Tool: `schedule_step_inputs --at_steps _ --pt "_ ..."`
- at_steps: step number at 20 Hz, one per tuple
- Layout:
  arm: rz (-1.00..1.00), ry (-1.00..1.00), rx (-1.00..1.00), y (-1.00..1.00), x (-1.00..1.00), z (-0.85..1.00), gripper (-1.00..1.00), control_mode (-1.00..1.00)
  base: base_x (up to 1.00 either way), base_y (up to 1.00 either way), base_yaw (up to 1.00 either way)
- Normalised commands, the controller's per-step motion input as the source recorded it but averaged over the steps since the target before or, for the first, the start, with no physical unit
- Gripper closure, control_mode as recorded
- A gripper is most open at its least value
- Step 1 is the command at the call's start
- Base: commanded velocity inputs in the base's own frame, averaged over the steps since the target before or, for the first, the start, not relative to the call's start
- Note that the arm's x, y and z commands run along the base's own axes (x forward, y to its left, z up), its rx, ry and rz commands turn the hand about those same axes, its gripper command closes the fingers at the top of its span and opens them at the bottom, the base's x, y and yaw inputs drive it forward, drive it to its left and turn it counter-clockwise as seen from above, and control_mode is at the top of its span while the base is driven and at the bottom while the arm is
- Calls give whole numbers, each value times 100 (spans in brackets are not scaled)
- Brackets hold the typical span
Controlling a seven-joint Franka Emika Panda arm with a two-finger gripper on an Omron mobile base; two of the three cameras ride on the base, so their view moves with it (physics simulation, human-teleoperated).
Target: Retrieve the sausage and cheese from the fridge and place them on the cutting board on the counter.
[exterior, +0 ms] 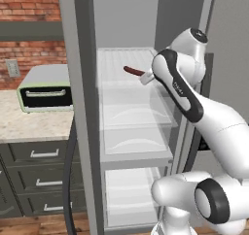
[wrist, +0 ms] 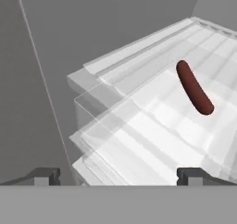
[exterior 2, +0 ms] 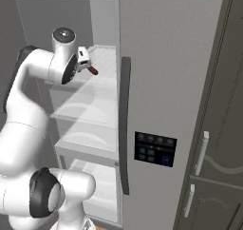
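Note:
The fridge (exterior: 80, 108) stands open, with translucent white shelves inside. On its top shelf (exterior: 121, 66) lies the sausage (exterior: 132, 71) (exterior 2: 92, 71) (wrist: 194, 88), a dark red-brown link. My gripper (exterior: 147, 77) (exterior 2: 85, 62) (wrist: 119, 177) is open just in front of the sausage, apart from it, with nothing between its fingertips (wrist: 192, 174). In the hand view the sausage lies ahead and to the right of the jaws. The cheese and the cutting board are out of view.
A toaster oven (exterior: 46, 88) sits on the beige counter (exterior: 29, 125) left of the fridge, over grey drawers (exterior: 44, 154). The shut fridge door (exterior 2: 161, 81) with its dark handle (exterior 2: 124, 124) is to the right. Lower shelves (exterior: 133, 142) are bare.

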Motion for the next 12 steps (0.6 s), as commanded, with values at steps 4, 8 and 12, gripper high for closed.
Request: schedule_step_inputs --at_steps 4,8,12 --pt "5 -1 -11 0 91 0 -100 -100 0 0 0" --pt "3 0 -5 0 100 2 -100 -100 0 0 0" --pt "0 4 -8 0 83 -3 -100 -100 0 0 0"
